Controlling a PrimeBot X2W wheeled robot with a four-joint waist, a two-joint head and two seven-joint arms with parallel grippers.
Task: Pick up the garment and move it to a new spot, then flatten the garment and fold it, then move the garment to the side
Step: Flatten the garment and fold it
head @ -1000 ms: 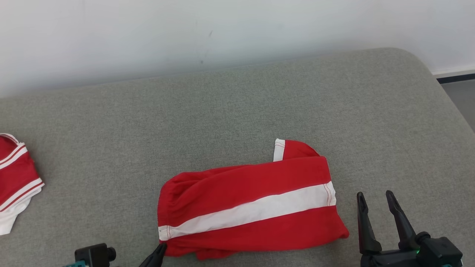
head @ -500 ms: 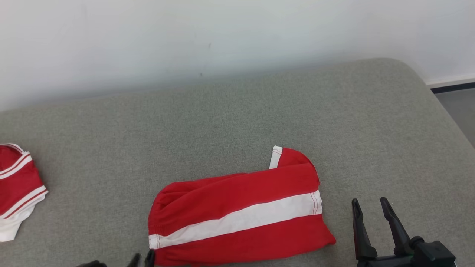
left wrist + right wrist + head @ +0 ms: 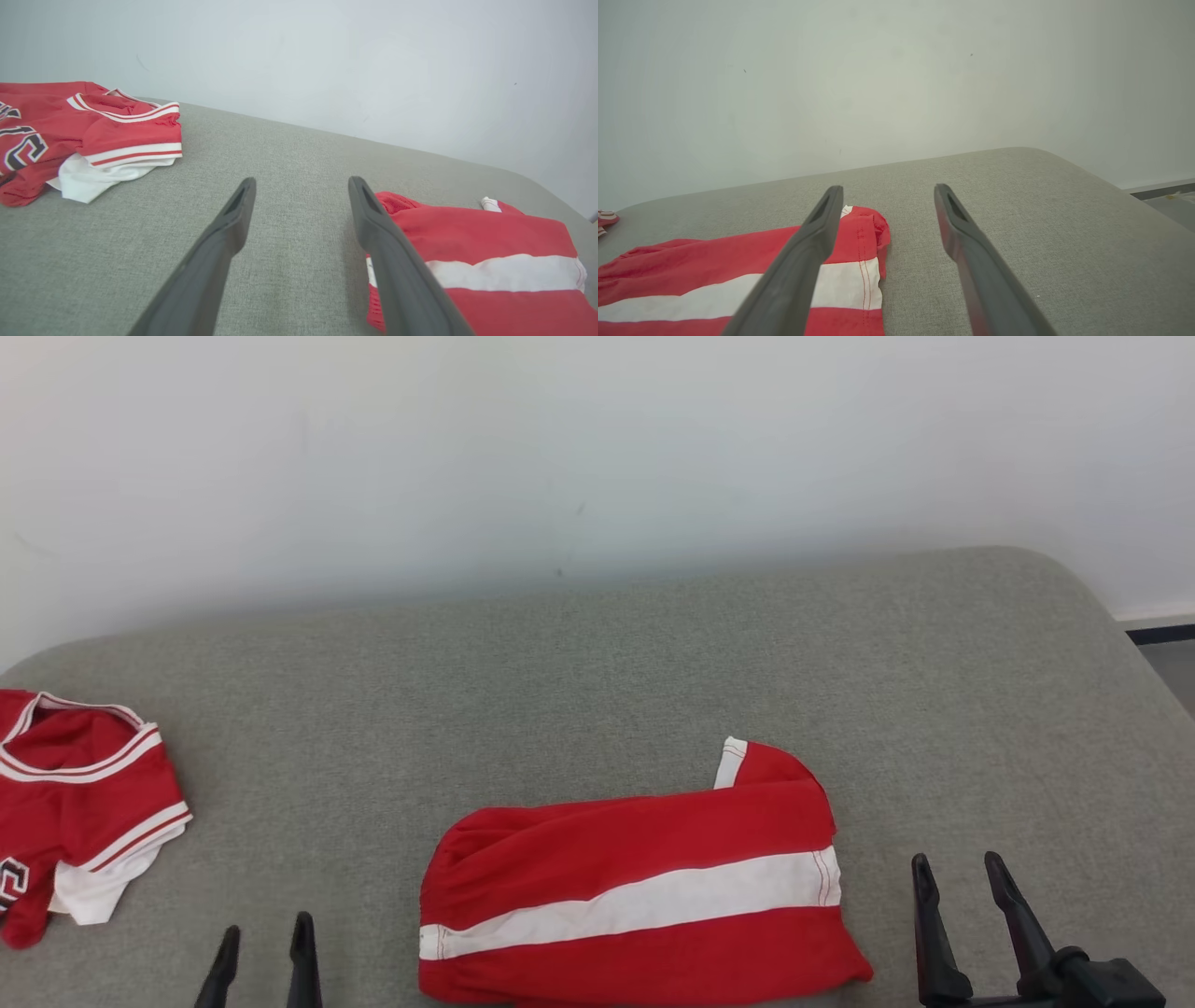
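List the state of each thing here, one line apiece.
shorts: folded, lying flat on the cushion, not held.
jersey: crumpled, at the cushion's left end.
left gripper: open, empty, left of the shorts.
right gripper: open, empty, right of the shorts.

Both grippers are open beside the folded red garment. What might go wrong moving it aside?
1. A flap pokes out at the far right corner of the folded red garment with the white stripe; gripping with only the left gripper or right gripper could drag the fold open.
2. A crumpled red-and-white jersey lies left on the grey cushion; sliding that way may tangle them.
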